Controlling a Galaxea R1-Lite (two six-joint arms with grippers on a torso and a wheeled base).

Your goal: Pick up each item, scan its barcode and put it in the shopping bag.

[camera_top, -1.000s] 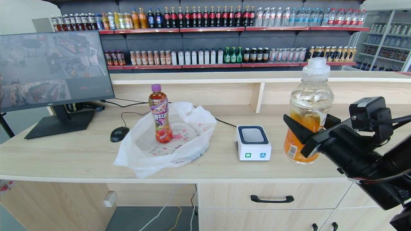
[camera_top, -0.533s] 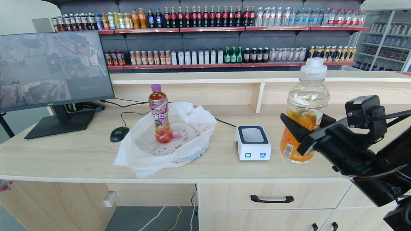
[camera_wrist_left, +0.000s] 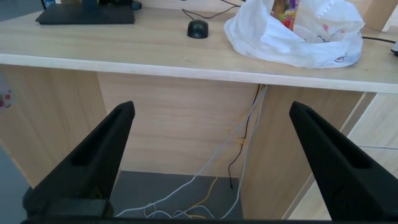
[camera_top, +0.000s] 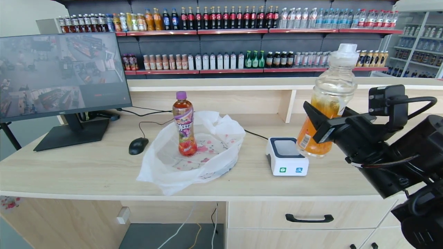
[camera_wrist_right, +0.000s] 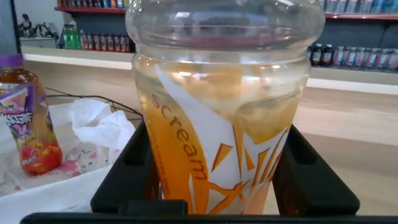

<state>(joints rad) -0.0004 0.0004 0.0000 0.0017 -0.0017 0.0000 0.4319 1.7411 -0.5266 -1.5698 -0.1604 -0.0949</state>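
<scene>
Right pincer (camera_top: pixel 326 123) (camera_wrist_right: pixel 217 180): clamped around the lower half of the juice bottle (camera_top: pixel 330 103) (camera_wrist_right: pixel 224 93), one black finger on each flank. Bottle raised and tilted, cap leaning away from the scanner (camera_top: pixel 286 160), base just beside that scanner's right rear corner. From the head, far finger mostly hidden behind the orange liquid. Barcode patch visible low on the side facing the scanner. From the right wrist, cap cut off at the frame edge and the label's white streaks up close. Too little of the base on show there to tell how far it hangs from the counter (camera_top: pixel 86 169).

Shopping bag (camera_top: pixel 193 162) (camera_wrist_left: pixel 298 37) (camera_wrist_right: pixel 93 124) lying open on the counter, well to the scanner's left, with the purple-capped bottle (camera_top: pixel 185 124) (camera_wrist_right: pixel 28 118) upright inside. From the left wrist, bag top cropped and that bottle (camera_wrist_left: pixel 283 9) barely a sliver.

Left pincer (camera_wrist_left: pixel 211 168): fingers spread wide, holding nothing, low before the counter's front panel, with cables (camera_wrist_left: pixel 242 143) dangling ahead. Mouse (camera_top: pixel 137 146) (camera_wrist_left: pixel 198 28) just left of the bag, monitor (camera_top: pixel 62 74) beyond it.
</scene>
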